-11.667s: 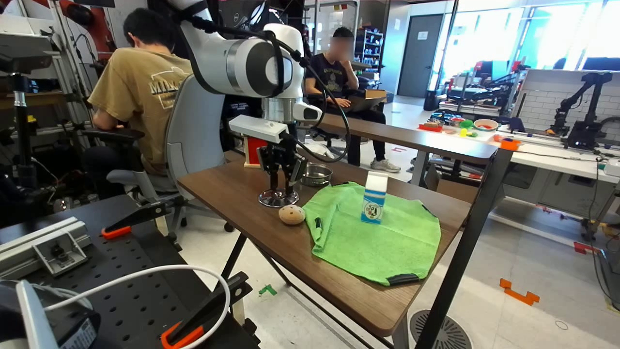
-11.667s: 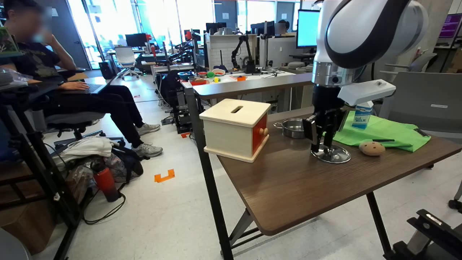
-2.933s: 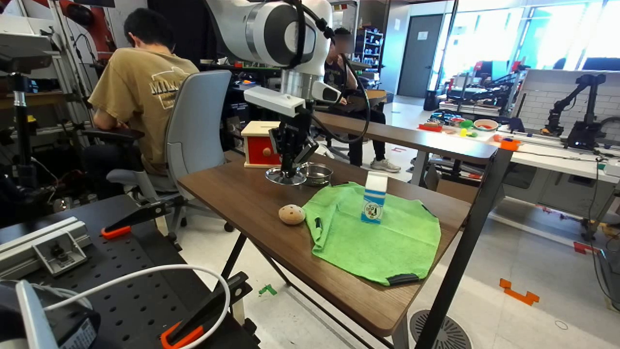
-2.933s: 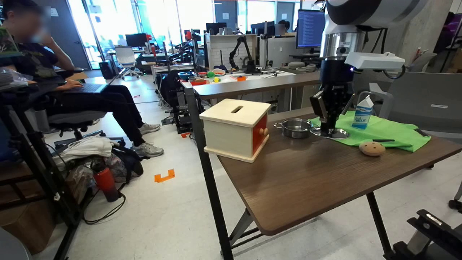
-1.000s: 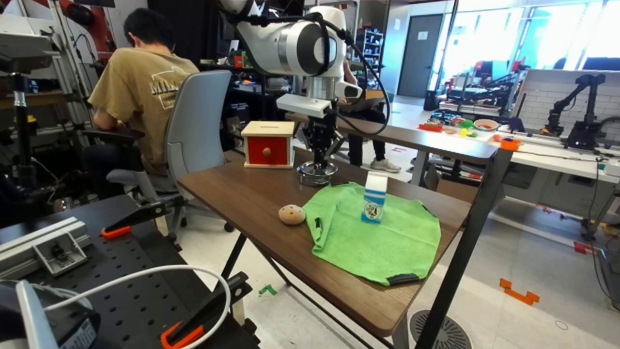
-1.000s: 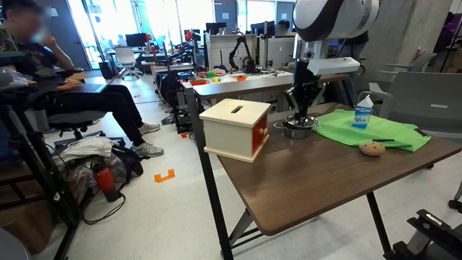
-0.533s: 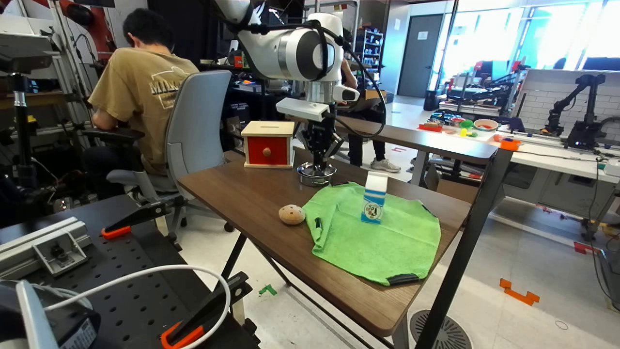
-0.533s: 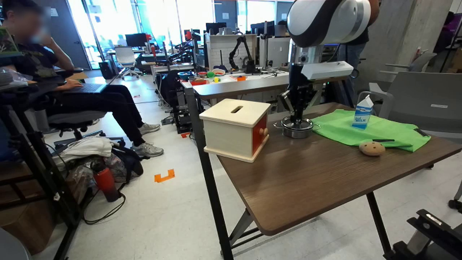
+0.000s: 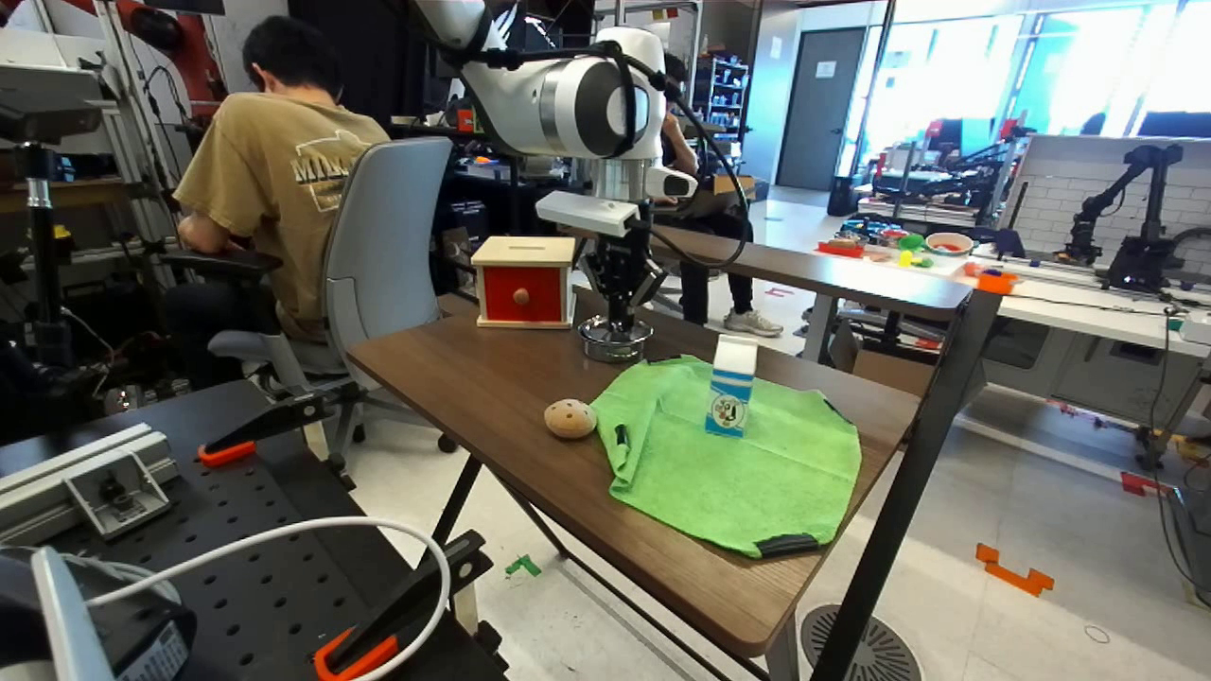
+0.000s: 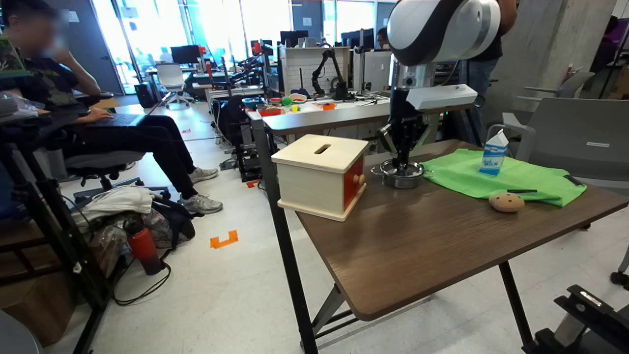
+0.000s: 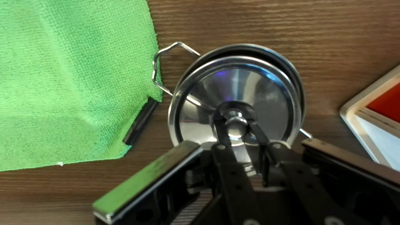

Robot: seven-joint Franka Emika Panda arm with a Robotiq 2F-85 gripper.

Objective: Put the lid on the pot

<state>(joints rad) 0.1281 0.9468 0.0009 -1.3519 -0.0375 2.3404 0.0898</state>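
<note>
The lid, a shallow silvery disc with a round knob, shows in the wrist view (image 11: 268, 93) and in an exterior view (image 10: 414, 172). It lies over the small steel pot, whose rim (image 11: 247, 47) shows past the lid at the top and right, so the lid sits off-centre toward the lower left. Whether its whole edge rests on the rim I cannot tell. In both exterior views the lid is level with the top of the pot (image 9: 613, 353) (image 10: 402, 183). My gripper (image 11: 236, 124) points down, its fingers (image 11: 222, 131) closed on either side of the knob.
A wooden box with a red front (image 9: 525, 295) stands beside the pot; its corner shows in the wrist view (image 11: 354, 118). A green cloth (image 9: 738, 492) lies close to a pot handle, with a milk carton (image 9: 730, 392) on it. A tan lump (image 9: 570, 419) lies nearer the table edge.
Since 2.9 s ago the gripper has carried the lid from beside the pot to over it, then lowered it. In the last half second, lid and pot have shifted slightly toward the box.
</note>
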